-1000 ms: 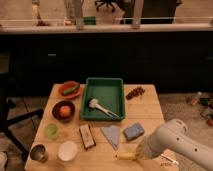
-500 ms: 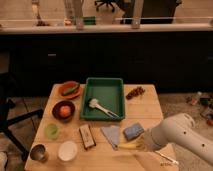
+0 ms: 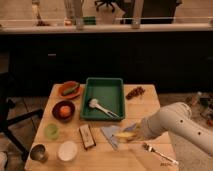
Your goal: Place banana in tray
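The yellow banana (image 3: 124,135) is held in my gripper (image 3: 134,134) a little above the table's front middle, over a blue cloth (image 3: 111,135). My white arm (image 3: 172,122) comes in from the right. The gripper is shut on the banana's right end. The green tray (image 3: 116,85) stands at the table's back centre, beyond the banana. A white brush (image 3: 98,106) lies inside it near the front wall.
On the wooden table (image 3: 145,107): an orange plate (image 3: 69,90), a dark bowl with an orange fruit (image 3: 63,110), a green cup (image 3: 51,131), a metal cup (image 3: 37,152), a white bowl (image 3: 67,150), a pale-topped box (image 3: 87,136), a fork (image 3: 159,154), and dark red grapes.
The banana has been lifted from the table's front edge and carried up and back toward the tray with my gripper. The arm has moved back.
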Robot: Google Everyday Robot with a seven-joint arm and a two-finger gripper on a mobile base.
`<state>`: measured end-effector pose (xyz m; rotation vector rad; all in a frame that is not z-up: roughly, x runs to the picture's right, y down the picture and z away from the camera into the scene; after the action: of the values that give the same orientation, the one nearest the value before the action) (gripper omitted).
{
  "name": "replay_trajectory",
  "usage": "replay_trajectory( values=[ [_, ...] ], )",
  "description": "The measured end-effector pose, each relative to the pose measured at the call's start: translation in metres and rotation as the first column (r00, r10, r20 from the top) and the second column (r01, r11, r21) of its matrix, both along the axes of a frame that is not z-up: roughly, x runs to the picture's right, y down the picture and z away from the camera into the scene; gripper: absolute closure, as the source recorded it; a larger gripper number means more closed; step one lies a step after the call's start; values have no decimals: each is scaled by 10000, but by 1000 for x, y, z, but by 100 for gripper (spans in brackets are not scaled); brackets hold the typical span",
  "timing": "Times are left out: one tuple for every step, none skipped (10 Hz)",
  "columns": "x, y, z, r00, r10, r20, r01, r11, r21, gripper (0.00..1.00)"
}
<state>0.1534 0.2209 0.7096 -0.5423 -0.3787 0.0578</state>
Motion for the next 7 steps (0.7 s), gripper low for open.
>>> replay_trajectory(
  values=[
    [0,0,0,10000,5,1,-5,10000,-13,100],
    [-1,0,1,10000,-9,13,9,10000,-14,100],
    [1,0,0,10000,24,-15,-24,10000,-13,100],
    [-1,0,1,10000,-6,12,6,10000,-14,100],
    [-1,0,1,10000,-2,10,2,10000,-12,100],
    [0,0,0,10000,16,-6,-16,10000,-14,100],
    [0,0,0,10000,14,-4,-14,10000,-15,100]
  ],
)
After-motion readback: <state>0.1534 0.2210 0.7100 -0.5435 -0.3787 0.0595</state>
